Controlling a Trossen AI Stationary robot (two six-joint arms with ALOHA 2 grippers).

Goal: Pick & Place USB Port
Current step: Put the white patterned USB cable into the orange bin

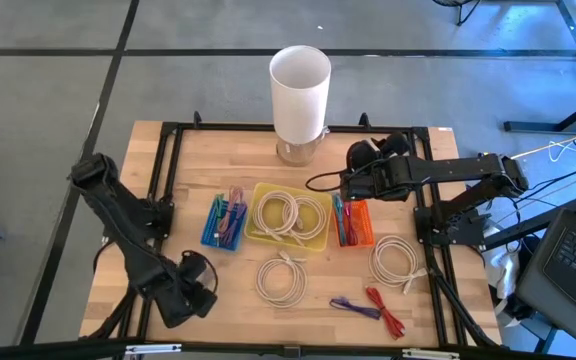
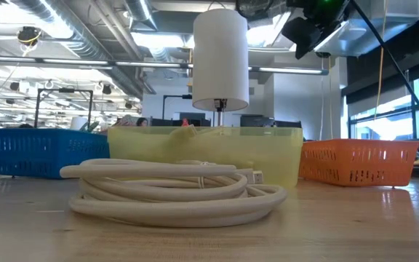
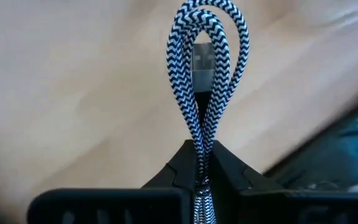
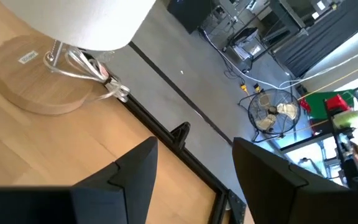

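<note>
A black-and-white braided USB cable [image 3: 207, 56] is folded into loops, with a silver plug [image 3: 202, 65] showing inside them. My left gripper [image 3: 201, 152] is shut on it, over the table's near left corner [image 1: 190, 292]; in the high view the gripper hides the cable. My right gripper [image 4: 194, 149] stands open with nothing between its fingers, raised over the far right of the table [image 1: 353, 183], just beyond the orange basket [image 1: 354, 224]. My left gripper pinches the bundled strands of the braided cable [image 3: 200, 134] between its two fingers, several strands together. The fingers slant steeply down from above. The loops and the plug stick out past the fingertips, with the wooden tabletop behind them.
A blue basket [image 1: 224, 222], a yellow tray [image 1: 288, 238] with white cable, and the orange basket stand in a row mid-table. White coils [image 1: 282, 278] [image 1: 398, 260], a purple cable [image 1: 353, 306] and a red one [image 1: 386, 312] lie near the front. A white lamp [image 1: 299, 90] stands at the far edge.
</note>
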